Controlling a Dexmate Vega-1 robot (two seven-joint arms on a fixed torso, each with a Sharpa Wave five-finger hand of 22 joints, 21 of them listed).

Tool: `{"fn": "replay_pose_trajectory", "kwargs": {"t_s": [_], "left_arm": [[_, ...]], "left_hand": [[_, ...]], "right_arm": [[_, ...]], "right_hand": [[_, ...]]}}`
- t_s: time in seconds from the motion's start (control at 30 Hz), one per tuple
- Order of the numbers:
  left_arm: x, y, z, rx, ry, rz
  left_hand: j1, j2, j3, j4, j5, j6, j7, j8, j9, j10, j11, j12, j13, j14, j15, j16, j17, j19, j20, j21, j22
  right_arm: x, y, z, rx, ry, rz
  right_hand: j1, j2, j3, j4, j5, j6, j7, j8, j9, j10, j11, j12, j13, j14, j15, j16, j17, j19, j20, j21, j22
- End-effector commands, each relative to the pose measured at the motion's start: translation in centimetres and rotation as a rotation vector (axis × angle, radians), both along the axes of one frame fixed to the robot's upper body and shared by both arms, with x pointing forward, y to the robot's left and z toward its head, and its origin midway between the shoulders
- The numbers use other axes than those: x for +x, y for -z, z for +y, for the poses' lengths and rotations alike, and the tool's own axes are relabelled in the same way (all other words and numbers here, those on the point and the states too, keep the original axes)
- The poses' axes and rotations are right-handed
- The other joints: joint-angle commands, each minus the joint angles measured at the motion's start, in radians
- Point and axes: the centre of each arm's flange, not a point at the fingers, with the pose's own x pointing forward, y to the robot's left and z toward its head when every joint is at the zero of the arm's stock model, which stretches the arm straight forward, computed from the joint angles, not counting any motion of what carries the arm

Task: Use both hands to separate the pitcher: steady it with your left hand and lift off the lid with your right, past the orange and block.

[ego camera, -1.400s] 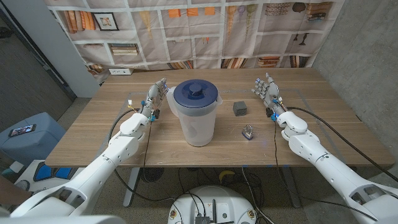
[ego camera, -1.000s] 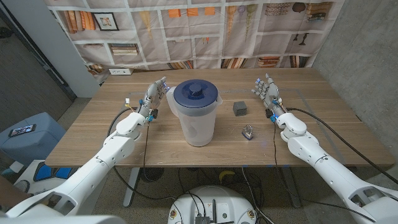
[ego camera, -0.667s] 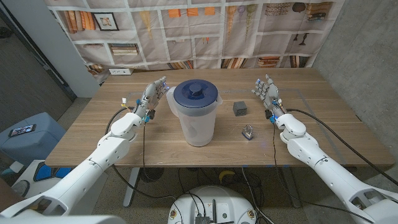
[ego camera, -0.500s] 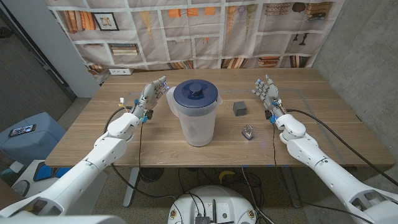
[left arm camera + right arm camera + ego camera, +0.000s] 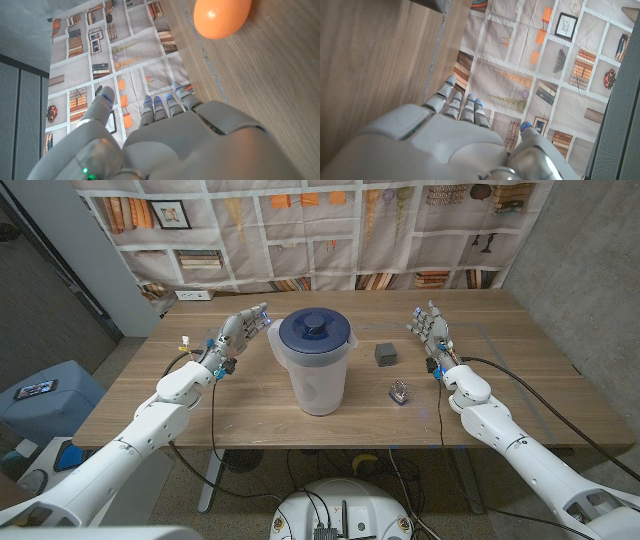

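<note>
- Two hands of mine are up over the table [image 5: 150, 395], both holding nothing, fingers spread.
- My left hand [image 5: 238, 332] is left of the pitcher [image 5: 318, 368], near it but apart.
- My right hand [image 5: 428, 326] is well right of it, just right of the block [image 5: 386, 354].
- The pitcher stands mid-table with its blue lid [image 5: 314, 331] on.
- The orange [image 5: 221, 17] shows in my left wrist view, on the table ahead of my fingers [image 5: 161, 106].
- A small shiny object [image 5: 399, 391] lies nearer than the block.
</note>
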Motion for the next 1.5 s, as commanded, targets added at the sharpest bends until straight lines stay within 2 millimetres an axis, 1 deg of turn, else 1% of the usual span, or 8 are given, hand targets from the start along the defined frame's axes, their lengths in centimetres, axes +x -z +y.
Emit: {"fn": "replay_pose_trajectory", "kwargs": {"t_s": [0.03,0.3,0.8,0.9,1.17,1.3,1.37,1.5], "left_arm": [[-1.2,-0.3,1.3,0.069,0.090,0.002],[-1.5,-0.4,1.9,0.127,0.149,0.025],[-2.3,-1.4,3.0,0.225,0.194,0.026],[-2.4,-1.5,3.2,0.243,0.209,0.032],[-3.4,-1.9,4.0,0.309,0.225,0.041],[-3.6,-2.0,4.2,0.337,0.239,0.044],[-3.8,-2.1,4.3,0.345,0.247,0.042],[-4.1,-2.1,4.4,0.370,0.262,0.041]], "left_hand": [[0.017,-0.006,0.002,-0.009,-0.002,0.009,-0.006,0.007,0.004,0.009,-0.006,0.006,0.006,0.013,-0.015,0.004,0.001,0.011,0.002,0.000,0.003],[0.042,-0.027,0.000,-0.013,-0.002,-0.004,-0.017,0.001,0.005,0.002,-0.015,-0.002,0.006,0.019,-0.017,0.001,0.002,0.010,0.003,-0.005,0.003],[0.082,-0.047,0.003,-0.014,0.000,-0.008,-0.014,0.000,0.006,0.010,-0.020,-0.004,0.007,0.026,-0.017,-0.002,0.002,0.009,0.008,-0.009,0.002],[0.117,-0.065,0.007,-0.014,0.002,-0.001,-0.030,0.003,0.006,0.017,-0.037,-0.005,0.008,0.031,-0.029,-0.004,0.003,0.012,-0.003,-0.010,0.002],[0.147,-0.082,0.010,-0.014,0.006,0.001,-0.041,0.003,0.006,0.018,-0.047,-0.007,0.008,0.031,-0.034,-0.005,0.003,0.009,-0.010,-0.013,0.001],[0.169,-0.094,0.011,-0.014,0.011,0.007,-0.055,0.005,0.006,0.018,-0.049,-0.009,0.008,0.029,-0.035,-0.007,0.003,0.007,-0.012,-0.015,0.001],[0.175,-0.097,0.012,-0.014,0.012,0.006,-0.054,0.005,0.006,0.018,-0.049,-0.009,0.008,0.027,-0.035,-0.008,0.003,0.006,-0.011,-0.015,0.001],[0.192,-0.107,0.013,-0.013,0.015,0.007,-0.057,0.005,0.007,0.020,-0.058,-0.009,0.009,0.026,-0.040,-0.008,0.003,0.002,-0.013,-0.017,0.001]], "right_arm": [[-0.2,0.1,0.4,-0.005,0.002,0.001],[-0.6,0.4,0.2,-0.003,0.021,0.009],[-0.6,0.6,0.4,-0.003,0.024,0.013],[-0.5,0.6,0.5,-0.005,0.018,0.010],[-0.4,0.8,0.8,-0.004,0.023,0.014],[-0.4,0.8,0.8,-0.003,0.026,0.014],[-0.5,0.9,0.9,-0.004,0.028,0.014],[-0.7,0.9,1.0,-0.008,0.035,0.018]], "right_hand": [[0.007,0.007,0.007,0.000,0.004,0.007,-0.005,0.005,0.002,0.006,0.000,0.009,-0.001,0.005,-0.006,0.006,-0.002,0.006,-0.006,-0.004,0.004],[0.006,0.009,0.008,-0.001,0.005,0.005,-0.006,0.005,0.002,0.007,-0.002,0.009,-0.002,0.005,-0.006,0.007,-0.006,0.008,-0.006,-0.009,0.004],[0.007,0.015,0.011,-0.002,0.007,0.001,-0.007,0.003,0.002,0.005,-0.002,0.009,-0.004,0.006,-0.007,0.008,-0.014,0.011,-0.007,-0.019,0.004],[0.007,0.016,0.012,-0.002,0.008,0.000,-0.007,0.003,0.002,0.004,-0.002,0.009,-0.004,0.005,-0.007,0.008,-0.016,0.012,-0.007,-0.021,0.004],[0.007,0.018,0.013,-0.003,0.008,-0.003,-0.008,0.003,0.002,0.003,-0.002,0.009,-0.005,0.004,-0.005,0.008,-0.020,0.013,-0.008,-0.027,0.005],[0.006,0.018,0.013,-0.003,0.008,-0.004,-0.008,0.003,0.002,0.001,-0.001,0.008,-0.006,0.004,-0.005,0.008,-0.022,0.014,-0.007,-0.029,0.005],[0.006,0.018,0.013,-0.004,0.009,-0.004,-0.008,0.003,0.002,0.001,-0.001,0.008,-0.006,0.004,-0.004,0.008,-0.023,0.015,-0.006,-0.031,0.005],[0.006,0.019,0.014,-0.004,0.009,-0.006,-0.008,0.002,0.002,0.000,-0.001,0.008,-0.006,0.004,-0.005,0.008,-0.025,0.016,-0.007,-0.033,0.005]]}}
